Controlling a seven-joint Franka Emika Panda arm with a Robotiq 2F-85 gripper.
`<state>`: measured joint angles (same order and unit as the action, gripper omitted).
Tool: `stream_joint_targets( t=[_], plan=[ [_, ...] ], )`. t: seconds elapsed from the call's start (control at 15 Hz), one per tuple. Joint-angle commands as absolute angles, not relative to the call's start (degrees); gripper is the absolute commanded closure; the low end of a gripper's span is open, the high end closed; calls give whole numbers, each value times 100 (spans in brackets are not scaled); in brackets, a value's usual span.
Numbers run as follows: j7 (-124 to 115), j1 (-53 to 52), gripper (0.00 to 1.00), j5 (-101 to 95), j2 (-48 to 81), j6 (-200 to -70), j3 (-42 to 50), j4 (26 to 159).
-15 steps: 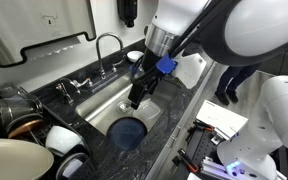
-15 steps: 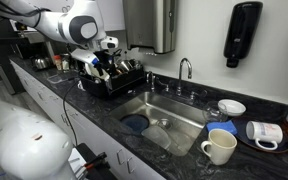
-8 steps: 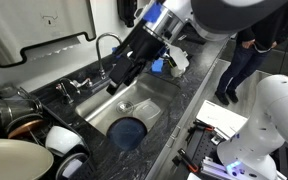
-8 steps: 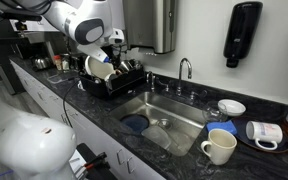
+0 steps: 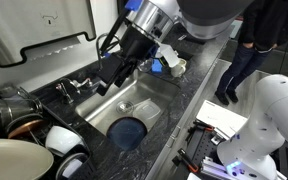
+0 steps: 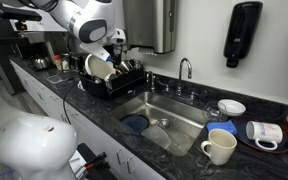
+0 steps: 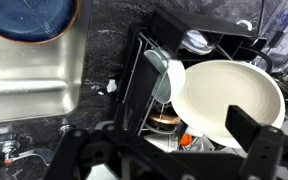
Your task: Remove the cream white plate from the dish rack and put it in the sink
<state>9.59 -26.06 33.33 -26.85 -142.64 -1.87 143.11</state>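
Note:
The cream white plate (image 7: 229,100) stands on edge in the black dish rack (image 7: 144,75); it also shows in an exterior view (image 6: 98,67), in the rack (image 6: 112,84) left of the sink (image 6: 174,112). My gripper (image 7: 169,150) is open and hovers just above the rack, its two dark fingers framing the plate's upper edge without gripping it. In one exterior view the gripper (image 6: 116,42) (image 5: 110,78) hangs over the rack end of the counter. A blue plate (image 5: 129,131) lies in the steel sink (image 5: 134,100).
The faucet (image 6: 184,68) stands behind the sink. A cream mug (image 6: 219,147), a white bowl (image 6: 231,107) and a tipped mug (image 6: 265,132) sit on the counter past the sink. Other dishes (image 7: 194,42) fill the rack. Pots (image 5: 14,110) crowd one counter end.
The arm has risen and tilted a little over the dish rack. The cream plate still shows in the rack.

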Motion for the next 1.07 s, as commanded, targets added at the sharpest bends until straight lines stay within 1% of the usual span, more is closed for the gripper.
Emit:
stream_joint_targets(
  t=[0.0, 0.33, 0.67, 0.73, 1.0],
  plan=[
    [1077, -2607, 0, 3736, -2211, -14508, -338, 13844],
    [1445, -2759, 0, 5058, -1742, -14865, -390, 13225],
    [2294, -2587, 0, 6383, -934, -14313, -635, 12270],
    [2019, -2374, 0, 6118, -1466, -14497, -800, 12789],
    [2029, -2240, 0, 6139, -1368, -14497, -947, 12688]
  ],
)
